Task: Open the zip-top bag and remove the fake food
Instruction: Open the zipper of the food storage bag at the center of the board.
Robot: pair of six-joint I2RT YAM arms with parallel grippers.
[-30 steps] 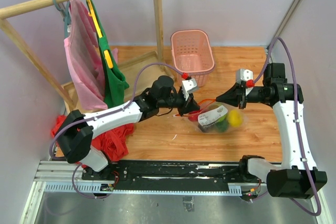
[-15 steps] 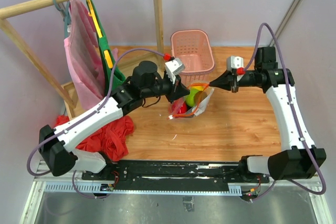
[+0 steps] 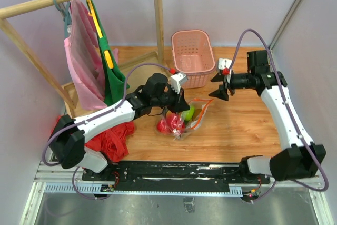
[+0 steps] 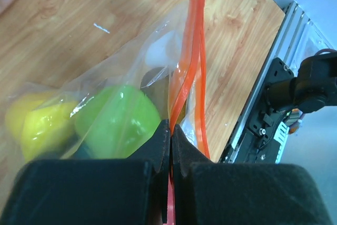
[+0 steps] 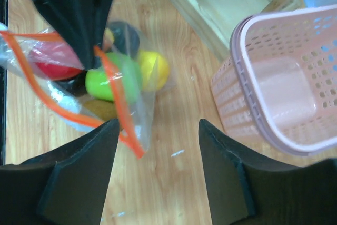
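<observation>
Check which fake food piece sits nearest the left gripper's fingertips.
The light green piece, right beside the left gripper pinching the zip-top bag by its orange strip; the yellow piece lies beyond it.

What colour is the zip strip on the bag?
Orange-red: the zip strip on the clear zip-top bag shows best in the left wrist view.

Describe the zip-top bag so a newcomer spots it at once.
On the wooden table, look just nearer than the pink basket, below the left hand that pinches it. Unlike the red cloth heap further left, the zip-top bag is clear plastic with an orange strip and coloured fake food inside.
</observation>
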